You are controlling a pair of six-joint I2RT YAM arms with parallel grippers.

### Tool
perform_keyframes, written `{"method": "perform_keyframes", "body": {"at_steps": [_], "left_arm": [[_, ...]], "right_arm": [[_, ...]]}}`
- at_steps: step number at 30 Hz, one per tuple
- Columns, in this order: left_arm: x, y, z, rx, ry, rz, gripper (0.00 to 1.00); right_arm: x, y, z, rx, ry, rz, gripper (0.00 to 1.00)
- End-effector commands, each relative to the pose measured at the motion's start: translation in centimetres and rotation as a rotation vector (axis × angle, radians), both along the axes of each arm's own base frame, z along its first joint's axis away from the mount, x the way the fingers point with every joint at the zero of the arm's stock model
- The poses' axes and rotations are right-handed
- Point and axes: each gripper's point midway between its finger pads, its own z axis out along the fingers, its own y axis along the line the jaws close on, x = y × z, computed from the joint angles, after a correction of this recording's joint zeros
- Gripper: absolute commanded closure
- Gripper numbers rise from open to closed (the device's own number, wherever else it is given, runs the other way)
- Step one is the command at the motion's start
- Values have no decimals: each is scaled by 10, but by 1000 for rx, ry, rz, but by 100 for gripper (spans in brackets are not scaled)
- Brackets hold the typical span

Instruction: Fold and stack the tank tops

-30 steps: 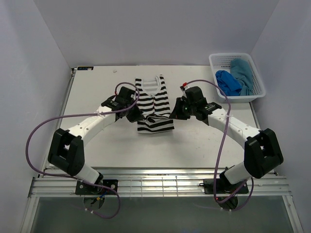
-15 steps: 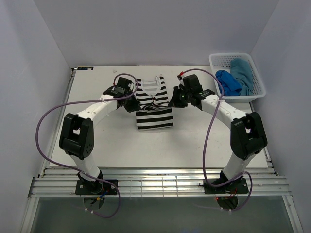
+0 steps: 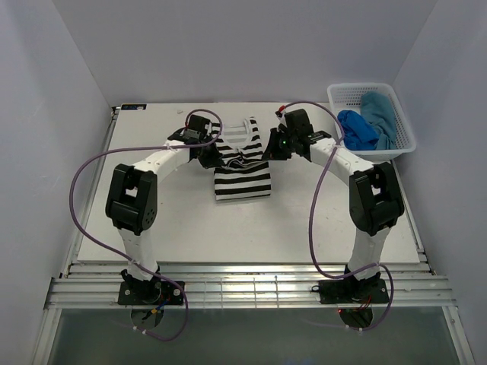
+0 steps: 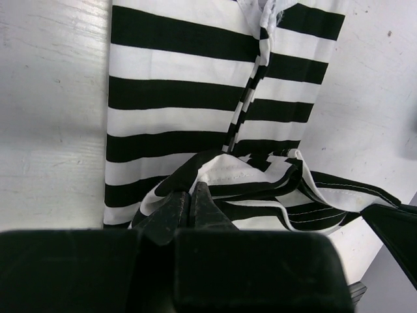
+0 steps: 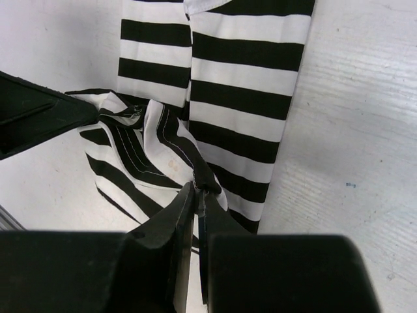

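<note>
Lying in the upper centre of the top view, the black-and-white horizontally striped sleeveless cloth top sits on the pale desk as a narrow strip, its side edges turned inward. Across its middle, part of the cloth is raised and bunched into a loose, wrinkled fold showing stitched seams. The left end effector is closed, pinching one end of that fold; the right end effector is closed on the other. At upper right, the white mesh basket holds the crumpled royal blue top beside the teal-blue top.
</note>
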Motion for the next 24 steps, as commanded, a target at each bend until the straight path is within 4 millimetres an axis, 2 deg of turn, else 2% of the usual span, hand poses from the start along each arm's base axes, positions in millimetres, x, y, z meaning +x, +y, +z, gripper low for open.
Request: {"method": "perform_keyframes", "body": {"at_steps": [1, 6, 7, 12, 24], "left_arm": [[18, -1, 18, -24, -60, -17, 100], [24, 8, 13, -16, -60, 3, 100], [27, 9, 12, -17, -63, 5, 100], [30, 5, 2, -35, -44, -22, 100], [31, 9, -17, -14, -14, -23, 99]], "right_arm": [[18, 3, 13, 28, -49, 21, 92], [29, 2, 9, 32, -55, 35, 92], [30, 3, 3, 27, -50, 44, 92], [34, 7, -3, 34, -43, 68, 92], [43, 9, -26, 40, 8, 66, 92]]}}
